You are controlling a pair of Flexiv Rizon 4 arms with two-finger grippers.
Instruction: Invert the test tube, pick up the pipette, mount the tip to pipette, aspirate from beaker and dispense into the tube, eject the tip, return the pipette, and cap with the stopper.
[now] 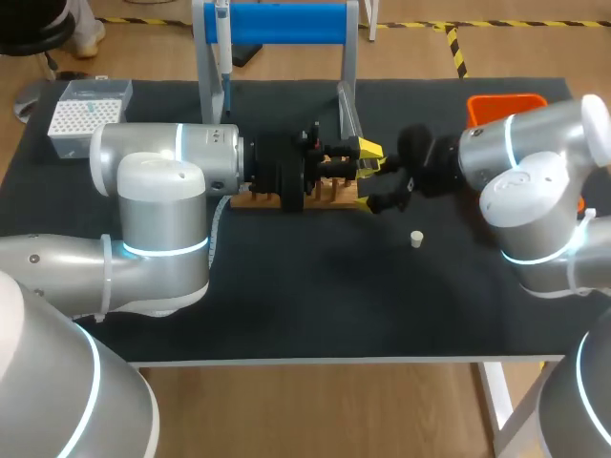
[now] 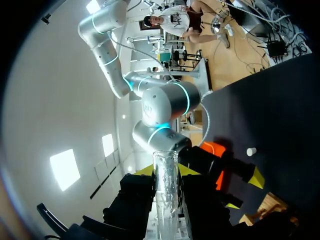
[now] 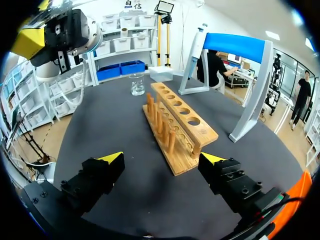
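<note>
The first step was in hand: inverting the test tube point(image 2: 165, 196). The left gripper point(image 2: 167, 171) had its fingers closed on the clear tube from both sides, and the open mouth stood out just past the yellow tips. In the head view that arm reached across from the left and held the tube in the air by the near end of the wooden rack point(image 3: 175, 117), not in any of its holes.

The right gripper point(image 3: 162, 159) faced it from the other side with its fingers spread wide and nothing between them. The rack lay on the worktop point(image 1: 286, 296) ahead of it, and the beaker point(image 3: 137, 85) stood beyond the rack's far end.

The white stopper point(image 1: 416, 239) lay alone on the worktop, near the right arm. The pipette point(image 1: 221, 43) was untouched on its blue-topped stand, so everything after the inversion looked yet to be done.

The next move would probably call for finishing the wrist roll so the mouth faced up. The tube would then go straight down into a rack hole — or across to the waiting open fingers — without knocking the rack.
</note>
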